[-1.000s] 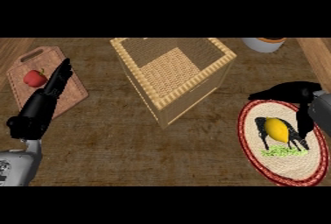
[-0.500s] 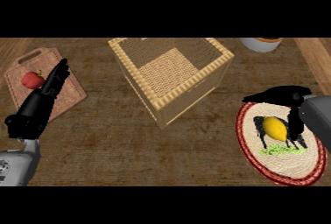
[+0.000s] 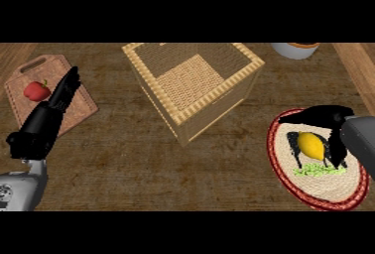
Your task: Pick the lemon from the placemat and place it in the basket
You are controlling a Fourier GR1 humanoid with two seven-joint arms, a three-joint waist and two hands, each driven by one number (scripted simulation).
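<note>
Step in hand: you are bringing the open right hand [image 3: 326,126] up to the lemon [image 3: 312,145]; judging by the fingers [image 3: 296,149] beyond it and the thumb to its right, the grasp has not begun.
Right hand: it arches over the lemon from above, with dark fingers beyond the fruit and the thumb to its right, so it is not yet grasping the lemon.
Lemon: it sits beside the right palm, on the placemat [image 3: 322,186], with a small green patch [image 3: 319,170] just on the near side of it.
Lift status: the lemon is still resting on the mat.
Grasp advice: keep the fruit centred between thumb and fingers before you raise it; a rounded, smooth lemon will likely roll out sideways if only one side bears on it.
Basket: the woven basket [image 3: 192,82] stands well to the left of the right hand and further from you, its opening facing up.
Carry advice: lift straight up first, then travel left and forward, clearing the near rim before lowering.
Left hand: it rests with straight fingers at the view's left [image 3: 55,109], over the cutting board [image 3: 73,96] edge, near a red fruit [image 3: 36,91]; leave it there.
Other item: a bowl [image 3: 296,48] sits beyond the right hand, out of the carry path.
</note>
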